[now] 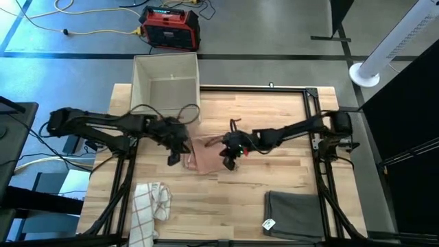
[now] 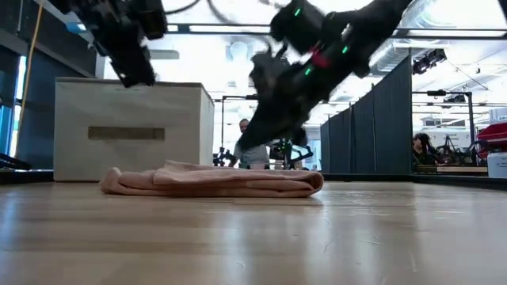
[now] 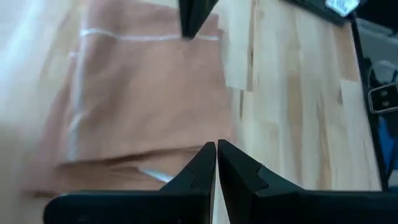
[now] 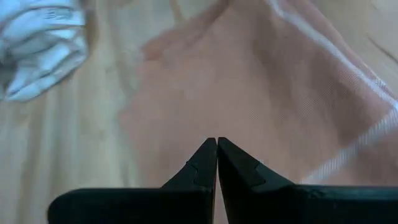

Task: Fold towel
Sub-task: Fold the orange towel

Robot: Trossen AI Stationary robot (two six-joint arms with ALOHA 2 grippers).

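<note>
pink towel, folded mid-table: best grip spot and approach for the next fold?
Probably the pink towel by its loose layered edge on the left gripper side, coming from above. It lies flat there, while the opposite end is a rounded fold. Both grippers, including the right gripper, are shut above it.

A pale open box [image 1: 166, 81] stands at the bench's [image 1: 288, 171] far edge, beyond the left arm's fingers; a white checked cloth [image 1: 149, 206] lies bunched at the near left corner, on the near side of those fingers and well apart from them; a folded grey cloth [image 1: 293, 214] with a white tag [image 1: 269, 224] lies at the near right, on the near side of the right arm's fingers; a red and black case [image 1: 171, 28] sits on the floor past the box, a yellow cable [image 1: 82, 29] trailing beside it; a white fan [image 1: 392, 46] stands off the far right corner; a person [image 2: 252, 149] shows in the room behind
</note>
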